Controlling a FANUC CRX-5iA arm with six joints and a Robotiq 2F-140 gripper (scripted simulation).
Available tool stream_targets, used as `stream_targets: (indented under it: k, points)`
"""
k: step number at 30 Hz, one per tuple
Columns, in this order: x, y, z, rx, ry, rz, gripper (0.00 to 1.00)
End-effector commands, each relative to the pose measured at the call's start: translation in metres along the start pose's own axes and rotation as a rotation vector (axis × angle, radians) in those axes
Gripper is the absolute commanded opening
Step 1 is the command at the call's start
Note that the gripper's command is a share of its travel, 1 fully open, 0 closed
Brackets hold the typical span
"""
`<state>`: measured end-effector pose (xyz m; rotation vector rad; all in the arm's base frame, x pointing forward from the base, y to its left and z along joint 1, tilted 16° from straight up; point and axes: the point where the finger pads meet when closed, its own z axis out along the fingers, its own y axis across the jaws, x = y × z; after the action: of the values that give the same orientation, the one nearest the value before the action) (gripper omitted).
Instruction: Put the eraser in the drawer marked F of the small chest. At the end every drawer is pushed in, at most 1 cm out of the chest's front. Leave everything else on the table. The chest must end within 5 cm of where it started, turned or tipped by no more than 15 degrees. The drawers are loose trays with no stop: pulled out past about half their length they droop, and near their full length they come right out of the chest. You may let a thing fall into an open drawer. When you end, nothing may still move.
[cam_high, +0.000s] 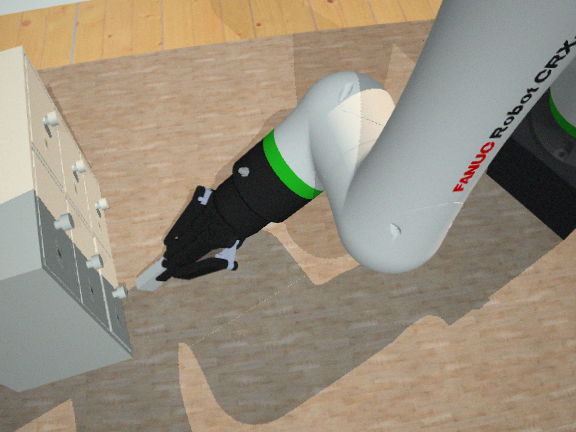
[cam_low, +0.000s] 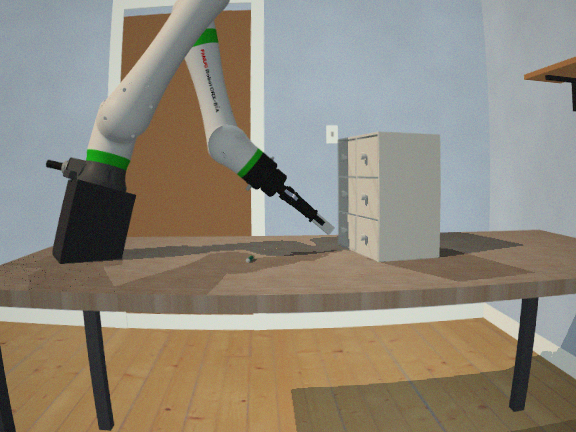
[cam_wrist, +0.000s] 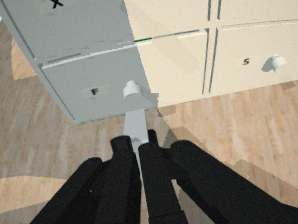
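Chest (cam_high: 30, 300) bottom-row knob (cam_high: 119, 292) just beside closed, empty claw (cam_high: 148, 280) tips.

White arm (cam_low: 125, 107), green bands, black gripper (cam_high: 165, 267)

A white arm (cam_low: 150, 95) with green bands rises from a black base (cam_low: 92, 220) at the left of a wooden table (cam_low: 300, 280) and slopes down to the right. Its gripper (cam_low: 325, 226), fingers closed together with nothing between them, points at the bottom drawer front of a small white chest (cam_low: 405, 195) and sits just beside it. A tiny green-and-white object (cam_low: 249, 259) lies on the table, well apart from the chest.
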<state>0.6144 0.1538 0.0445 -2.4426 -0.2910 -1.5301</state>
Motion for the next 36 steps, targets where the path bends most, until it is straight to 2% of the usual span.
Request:
stream_targets:
  k: [1, 14, 24, 26, 31, 36]
  points:
    - [-0.012, 0.0, -0.014, 0.0, 0.001, 0.0, 0.0]
    - [-0.016, 0.0, -0.029, 0.0, 0.001, 0.0, 0.0]
    - [0.007, 0.0, -0.09, 0.0, 0.001, 0.0, 0.0]
    - [0.007, 0.0, -0.09, 0.0, 0.001, 0.0, 0.0]
    - [0.015, 0.0, -0.113, 0.0, 0.001, 0.0, 0.0]
    - [0.017, 0.0, -0.118, 0.0, 0.001, 0.0, 0.0]
